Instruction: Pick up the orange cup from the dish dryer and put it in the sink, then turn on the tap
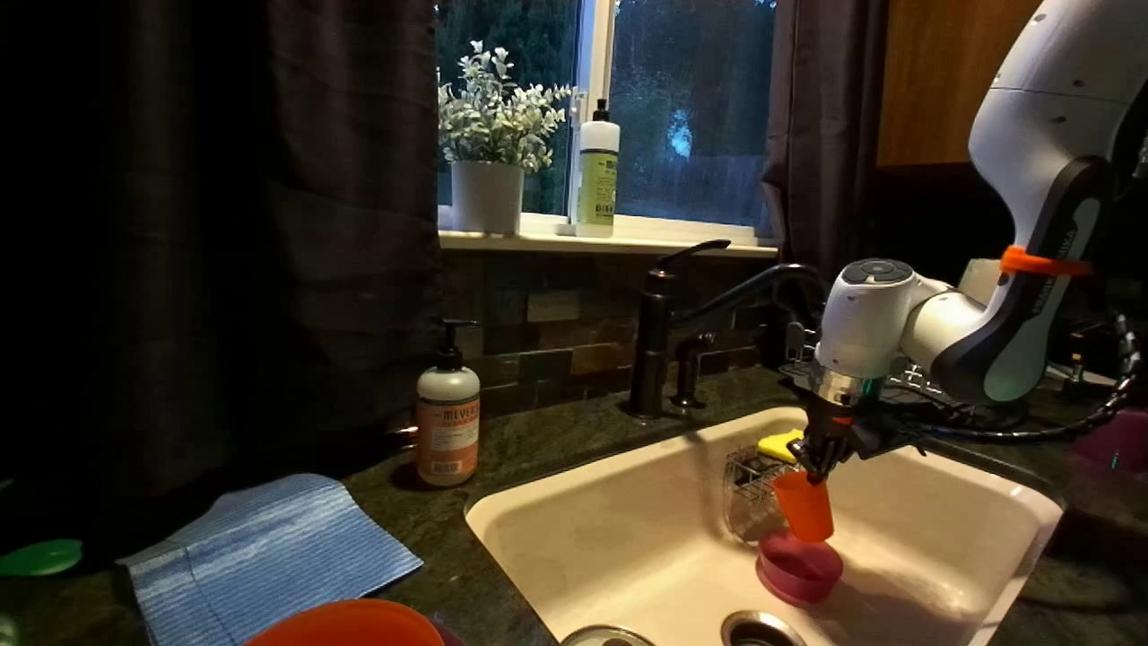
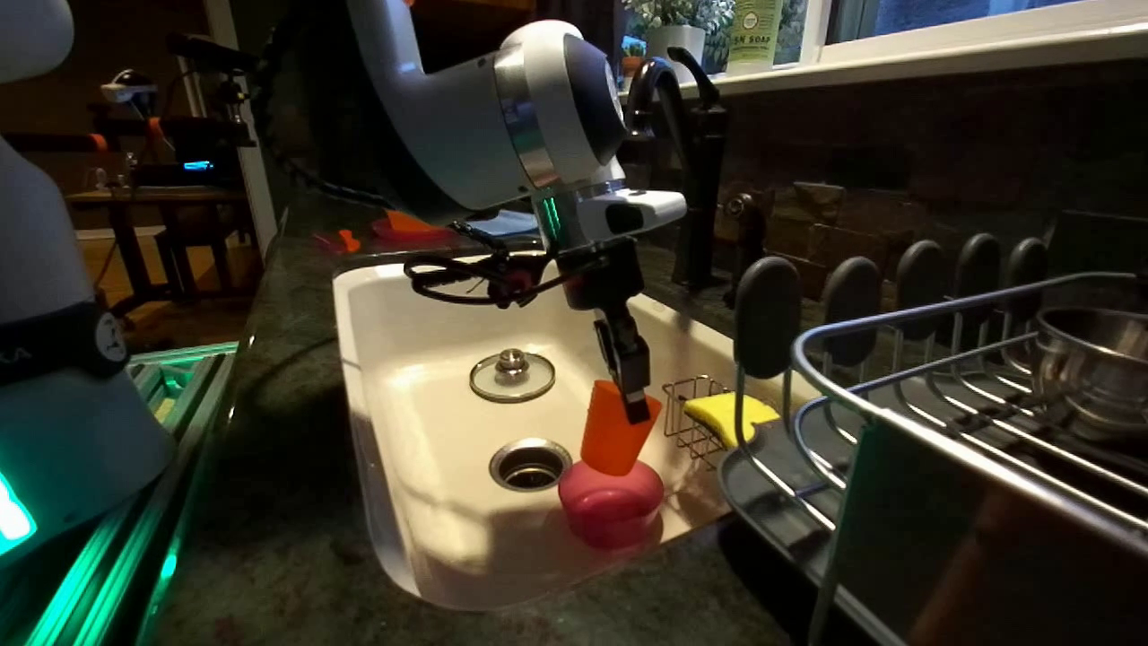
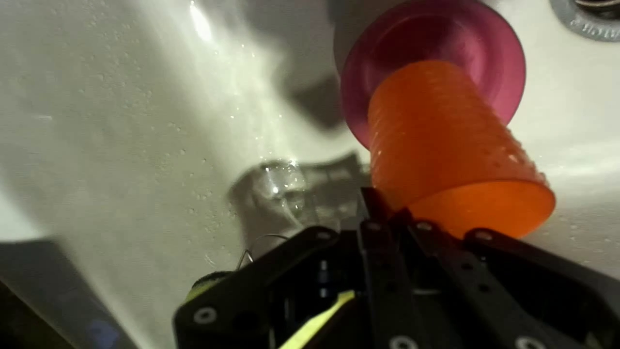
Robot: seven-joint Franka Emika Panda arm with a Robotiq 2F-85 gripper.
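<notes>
In an exterior view I'm seeing a potted plant standing on the far windowsill, a green-labelled bottle to its right. On the near left a blue cloth is lying just beyond an orange dish, a soap bottle standing farther back. In an exterior view I'm watching a yellow sponge resting at a wire caddy, a pink bowl sitting nearer, and a glass lid lying far left

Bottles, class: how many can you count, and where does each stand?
2. The green-labelled bottle stands on the windowsill; the orange-labelled bottle stands on the counter by the sink. Others may be hidden behind the arm.
</notes>
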